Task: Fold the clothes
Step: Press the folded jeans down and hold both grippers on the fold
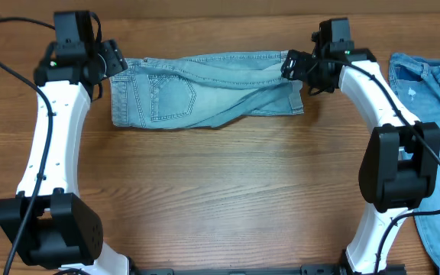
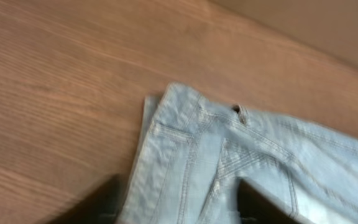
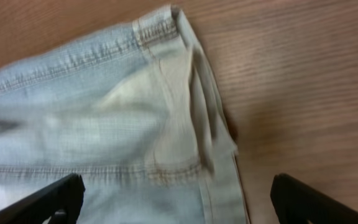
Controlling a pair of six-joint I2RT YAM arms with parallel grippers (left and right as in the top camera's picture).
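The pale blue denim shorts [image 1: 205, 90] lie folded into a long strip across the far part of the table, with a stitched back pocket showing at the left. My left gripper [image 1: 115, 59] is at the strip's left end. In the left wrist view the left gripper [image 2: 182, 208] is open, with the waistband corner of the shorts [image 2: 185, 149] between and ahead of its fingers. My right gripper [image 1: 292, 67] is at the strip's right end. In the right wrist view the right gripper [image 3: 179, 202] is wide open over the folded edge of the shorts [image 3: 104, 112].
A second denim garment [image 1: 434, 84] lies at the table's right edge, running down past the right arm's base. Bare wooden table [image 1: 220, 176] spreads in front of the shorts, between the two arms.
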